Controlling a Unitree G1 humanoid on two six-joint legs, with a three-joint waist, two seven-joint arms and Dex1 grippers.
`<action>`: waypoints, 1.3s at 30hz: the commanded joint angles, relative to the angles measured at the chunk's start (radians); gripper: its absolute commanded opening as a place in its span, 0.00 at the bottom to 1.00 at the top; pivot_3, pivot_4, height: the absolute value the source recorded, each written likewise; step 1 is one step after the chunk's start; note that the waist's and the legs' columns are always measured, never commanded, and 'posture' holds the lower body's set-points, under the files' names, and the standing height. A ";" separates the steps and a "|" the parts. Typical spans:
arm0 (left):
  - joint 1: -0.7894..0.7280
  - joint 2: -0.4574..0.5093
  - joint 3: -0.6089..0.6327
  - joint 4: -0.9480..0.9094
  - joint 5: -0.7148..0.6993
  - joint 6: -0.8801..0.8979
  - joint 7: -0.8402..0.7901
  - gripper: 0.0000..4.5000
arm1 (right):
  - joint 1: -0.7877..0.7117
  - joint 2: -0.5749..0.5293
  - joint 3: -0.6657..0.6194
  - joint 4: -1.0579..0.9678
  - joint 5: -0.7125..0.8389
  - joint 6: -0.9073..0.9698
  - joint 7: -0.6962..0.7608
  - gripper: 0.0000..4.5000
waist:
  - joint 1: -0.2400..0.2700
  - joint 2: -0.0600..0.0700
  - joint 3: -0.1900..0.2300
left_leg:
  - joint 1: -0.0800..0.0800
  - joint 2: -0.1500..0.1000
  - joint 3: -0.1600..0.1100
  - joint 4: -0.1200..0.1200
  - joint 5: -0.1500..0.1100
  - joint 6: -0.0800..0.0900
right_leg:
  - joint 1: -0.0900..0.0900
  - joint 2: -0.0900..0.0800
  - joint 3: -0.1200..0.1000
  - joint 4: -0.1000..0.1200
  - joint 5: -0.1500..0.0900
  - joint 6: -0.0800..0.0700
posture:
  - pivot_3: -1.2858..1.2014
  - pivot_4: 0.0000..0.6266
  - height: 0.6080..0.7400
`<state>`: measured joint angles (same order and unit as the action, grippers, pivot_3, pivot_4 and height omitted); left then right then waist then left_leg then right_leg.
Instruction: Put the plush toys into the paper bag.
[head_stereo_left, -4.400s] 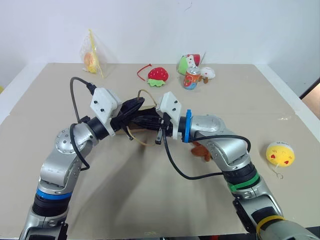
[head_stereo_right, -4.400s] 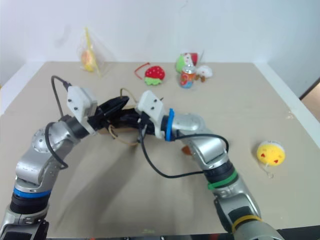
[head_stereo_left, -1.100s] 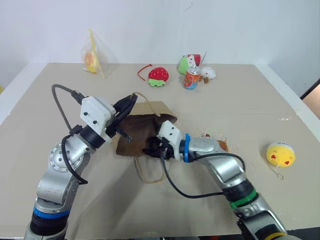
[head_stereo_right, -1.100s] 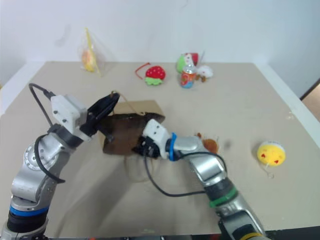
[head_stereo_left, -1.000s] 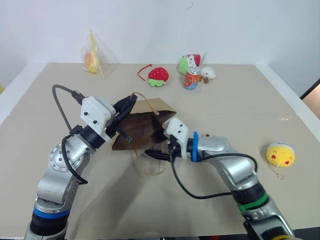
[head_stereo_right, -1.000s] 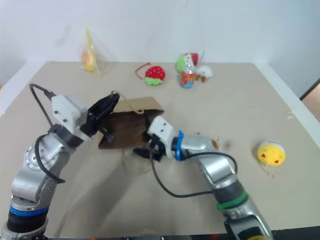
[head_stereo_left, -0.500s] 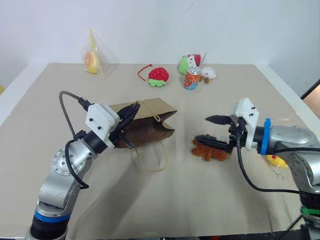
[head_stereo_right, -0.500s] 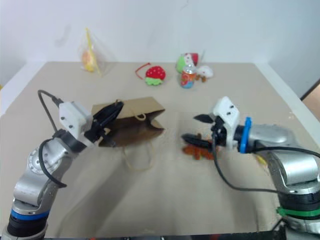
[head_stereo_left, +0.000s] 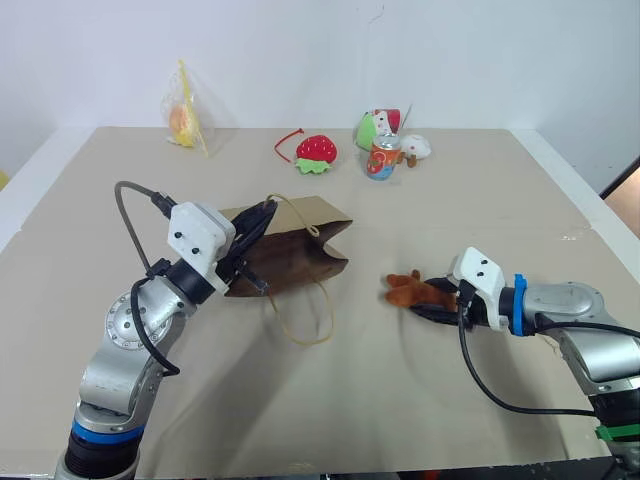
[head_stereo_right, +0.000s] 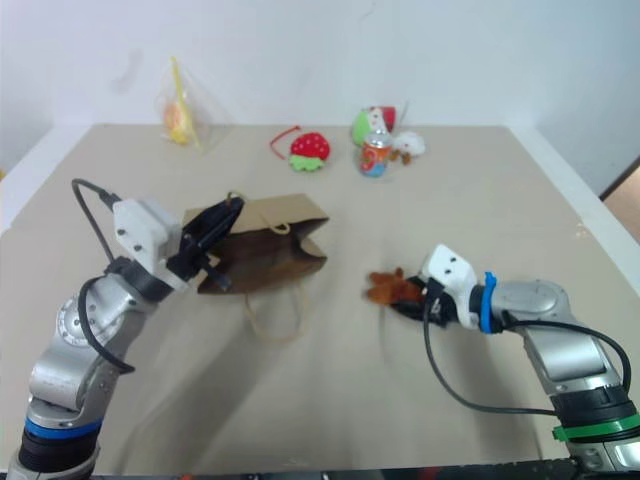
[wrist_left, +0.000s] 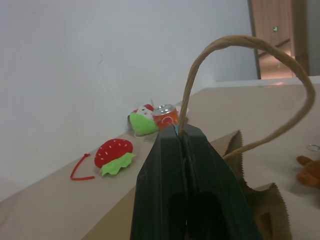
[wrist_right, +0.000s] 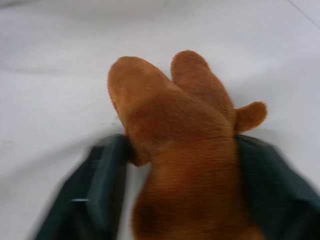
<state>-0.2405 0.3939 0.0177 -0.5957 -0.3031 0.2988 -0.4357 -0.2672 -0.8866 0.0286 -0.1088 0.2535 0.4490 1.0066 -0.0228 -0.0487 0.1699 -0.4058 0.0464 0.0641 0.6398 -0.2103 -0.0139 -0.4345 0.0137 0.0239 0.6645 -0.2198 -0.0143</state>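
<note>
Grasping the brown toy (head_stereo_left: 412, 291) is the step in hand. The right gripper (head_stereo_left: 437, 305) lies low on the table (head_stereo_left: 480, 190), right of centre, fingers either side of the toy's body. In the right wrist view the toy (wrist_right: 177, 140) sits between the two dark fingers (wrist_right: 97, 195), a gap still showing beside the left one, so I read the jaws as closing on it, not yet clamped.

To do it well: hold the body, not a limb. The head and stubby limbs stick out past the fingertips toward the bag (head_stereo_left: 290, 255), so the grip looks set well back; plush gives, so firm up before lifting. Lift clear of the table first, then carry left to the bag.

The left gripper (head_stereo_left: 262, 217) is pinched shut on one cord handle (wrist_left: 240, 75), holding the upper edge of the bag up. The bag lies on its side, left of centre, mouth turned toward the right. The second handle (head_stereo_left: 305, 320) trails loose on the table, nearer the robot. The mouth looks only partly open; risk is the toy catching on the serrated rim, so aim for the middle of the gap.

Toy and bag are well apart, with bare table between. The yellow toy I cannot place.

Far edge: strawberry (head_stereo_left: 317, 150), can (head_stereo_left: 383, 157), plastic bag (head_stereo_left: 185, 120), untouched.
</note>
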 joint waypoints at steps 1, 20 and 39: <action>-0.013 -0.004 0.023 -0.013 -0.024 0.010 0.007 0.00 | 0.001 0.003 0.007 0.009 -0.006 -0.020 0.018 0.30 | 0.000 0.000 0.000 | 0.000 0.000 0.000 0.000 0.000 0.000 | 0.000 0.000 0.000 0.000 0.000 0.000 | 0.52 0.24 1.00; -0.013 -0.006 0.032 -0.025 -0.078 0.073 0.019 0.00 | -0.305 0.120 -0.072 -0.343 0.503 0.480 -0.061 0.01 | 0.001 0.000 0.000 | 0.000 0.001 -0.001 0.000 0.000 -0.001 | 0.000 0.001 -0.001 0.000 0.000 0.000 | 0.52 0.24 1.00; -0.020 -0.019 -0.001 -0.045 -0.060 0.069 0.033 0.00 | -0.532 0.410 0.280 -0.106 0.205 0.306 -0.154 0.01 | -0.001 0.000 0.000 | -0.002 0.002 0.000 0.000 0.001 0.000 | -0.002 0.000 0.000 0.000 0.001 0.000 | 0.52 0.24 1.00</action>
<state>-0.2521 0.3754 0.0158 -0.5998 -0.3682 0.3792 -0.4061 -0.7656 -0.4917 0.3050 -0.2179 0.4839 0.7857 0.8643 -0.0234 -0.0484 0.1701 -0.4077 0.0479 0.0643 0.6397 -0.2097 -0.0139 -0.4364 0.0132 0.0245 0.6647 -0.2190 -0.0141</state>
